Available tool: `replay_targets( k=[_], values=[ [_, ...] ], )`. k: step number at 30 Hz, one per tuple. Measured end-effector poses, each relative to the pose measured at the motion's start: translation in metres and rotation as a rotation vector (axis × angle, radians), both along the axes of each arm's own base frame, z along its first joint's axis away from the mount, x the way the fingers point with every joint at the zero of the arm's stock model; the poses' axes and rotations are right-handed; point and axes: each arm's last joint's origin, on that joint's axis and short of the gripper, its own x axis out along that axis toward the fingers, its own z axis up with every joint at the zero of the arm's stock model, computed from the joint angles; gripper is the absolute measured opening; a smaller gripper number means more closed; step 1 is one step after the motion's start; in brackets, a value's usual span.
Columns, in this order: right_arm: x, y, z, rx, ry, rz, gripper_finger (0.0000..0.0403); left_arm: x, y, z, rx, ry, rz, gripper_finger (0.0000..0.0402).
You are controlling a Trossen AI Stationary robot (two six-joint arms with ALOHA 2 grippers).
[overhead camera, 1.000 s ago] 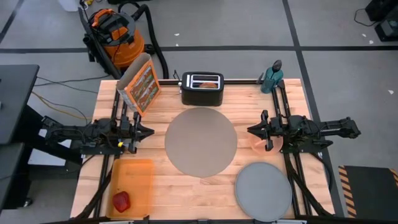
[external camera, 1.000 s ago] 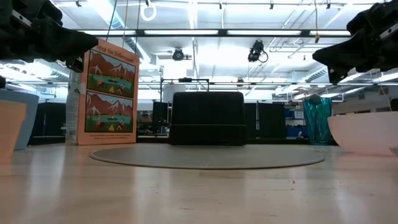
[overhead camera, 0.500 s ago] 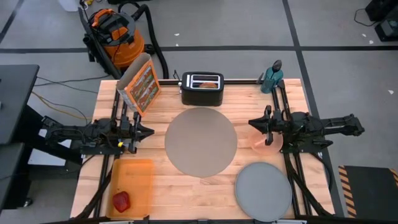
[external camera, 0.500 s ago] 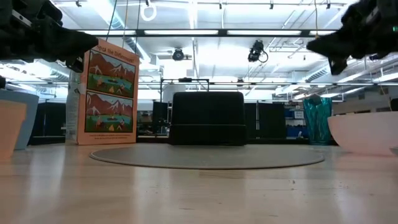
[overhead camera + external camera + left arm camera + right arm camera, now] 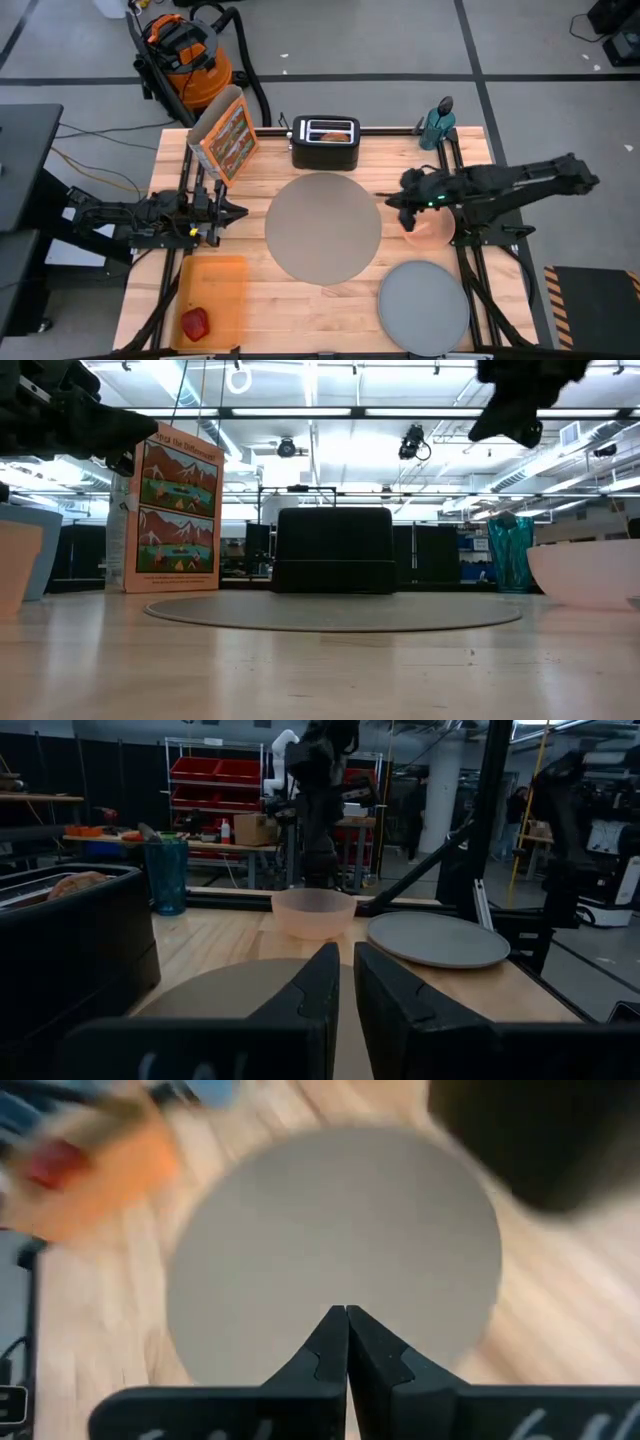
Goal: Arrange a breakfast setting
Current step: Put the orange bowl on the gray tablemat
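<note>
The large round mat [image 5: 323, 228] lies flat at the table's middle. To its right stands the pink bowl [image 5: 432, 230], and the grey plate [image 5: 423, 299] lies at the near right. The red apple [image 5: 194, 322] rests on an orange tray [image 5: 215, 285] at the near left. A blue cup [image 5: 32, 550] shows at the left edge of the low view. My right gripper [image 5: 388, 200] hangs shut, high above the mat's right edge and tipped down toward it, holding nothing. My left gripper [image 5: 232, 212] waits level at the mat's left, fingers nearly together and empty.
A black toaster [image 5: 325, 141] stands behind the mat, a cereal box [image 5: 226, 133] at the far left and a teal bottle [image 5: 437, 125] at the far right corner. Bare wood lies between the tray and the plate.
My right gripper has risen well above the table and reached toward the mat, over its right edge. It has tipped from level to slanting downward and rolled about its own line. The bowl, plate and mat have stayed put.
</note>
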Motion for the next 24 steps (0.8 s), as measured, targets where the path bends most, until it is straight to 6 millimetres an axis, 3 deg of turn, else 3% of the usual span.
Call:
replay_targets(
  k=[7, 12, 19, 24],
  values=[
    [0.042, 0.011, -0.007, 0.267, 0.398, -0.293, 0.0016, 0.000, 0.000, 0.000, 0.000, -0.001, 0.000, 0.0043],
    [0.057, 0.016, -0.031, 0.397, 0.540, -0.418, 0.0071, 0.000, 0.000, 0.000, 0.000, -0.001, 0.000, 0.0043],
    [0.061, 0.008, -0.052, 0.349, 0.681, -0.581, 0.0167, 0.000, 0.000, 0.000, 0.000, -0.001, 0.000, 0.0043],
    [0.064, -0.003, -0.070, 0.329, 0.771, -0.609, 0.0180, 0.000, 0.000, 0.000, 0.000, -0.001, 0.000, 0.0043]
  ],
)
